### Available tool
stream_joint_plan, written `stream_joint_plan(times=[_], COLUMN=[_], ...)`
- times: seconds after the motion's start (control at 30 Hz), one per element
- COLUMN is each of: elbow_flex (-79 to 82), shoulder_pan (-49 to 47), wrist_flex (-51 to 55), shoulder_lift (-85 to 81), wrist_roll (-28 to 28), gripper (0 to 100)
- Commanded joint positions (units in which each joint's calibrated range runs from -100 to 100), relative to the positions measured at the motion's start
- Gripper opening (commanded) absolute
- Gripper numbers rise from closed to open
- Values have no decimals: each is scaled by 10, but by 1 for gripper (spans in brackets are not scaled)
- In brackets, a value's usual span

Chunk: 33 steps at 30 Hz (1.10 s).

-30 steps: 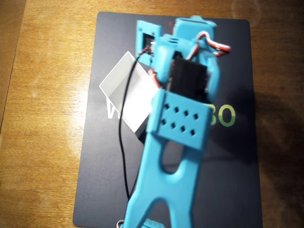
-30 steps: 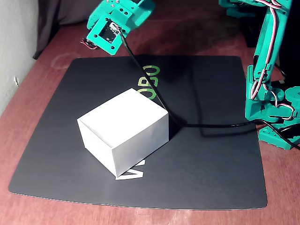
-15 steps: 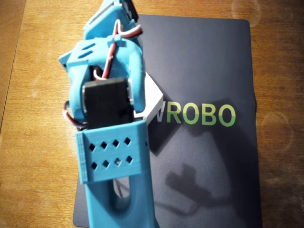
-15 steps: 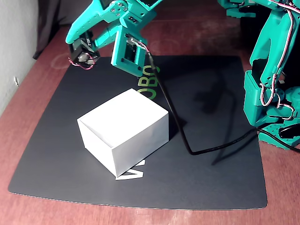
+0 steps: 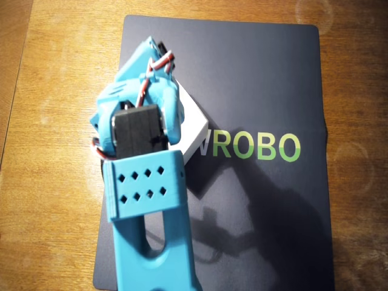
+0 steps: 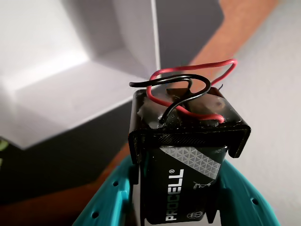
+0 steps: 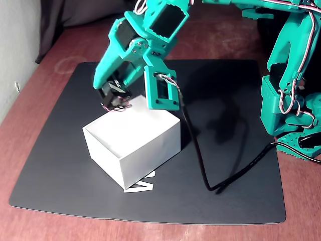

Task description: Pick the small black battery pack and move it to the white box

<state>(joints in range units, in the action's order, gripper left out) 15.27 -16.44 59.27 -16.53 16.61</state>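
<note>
Gripper (image 7: 114, 100) hung over the far left corner of the white box (image 7: 131, 143) in the fixed view, fingers clamped on the small black battery pack (image 6: 184, 167). In the wrist view the pack stood up between the two teal fingers (image 6: 108, 200), "PROCELL" in white lettering down its face, a clip cap at its outer end. Red and black wires (image 6: 188, 89) looped from that end, beyond the fingertips. Past the wires lay the box's open white interior (image 6: 61, 70), one thin wall edge running straight up the frame.

In the fixed view the pack (image 7: 111, 95) was held above the box rim; whether the wire tips touched the rim could not be told. Box sat on a black mat (image 7: 225, 165) printed with green and white letters, mat on a wooden table (image 5: 54, 121). A black cable (image 7: 198, 155) ran from the wrist down across the mat, just right of the box, then off toward the arm base (image 7: 291, 110) at the right edge.

In the overhead view the blue arm (image 5: 145, 200) covered most of the box (image 5: 194, 130); only its right corner showed, beside the "ROBO" lettering (image 5: 257, 145). The pack was hidden under the arm there.
</note>
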Motion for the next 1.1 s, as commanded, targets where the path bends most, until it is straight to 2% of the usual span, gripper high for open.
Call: stream_joint_plan(times=[0.0, 0.2, 0.33, 0.67, 0.9, 1.07], elbow_flex=[29, 103, 150, 209, 269, 270], shoulder_pan=[7, 20, 34, 48, 63, 63], wrist_flex=[-5, -10, -55, -84, -173, -174], shoulder_lift=[-22, -20, -22, -19, -19, -19], wrist_roll=[-1, -2, -2, -2, 1, 1], gripper=[1, 1, 1, 1, 1, 1])
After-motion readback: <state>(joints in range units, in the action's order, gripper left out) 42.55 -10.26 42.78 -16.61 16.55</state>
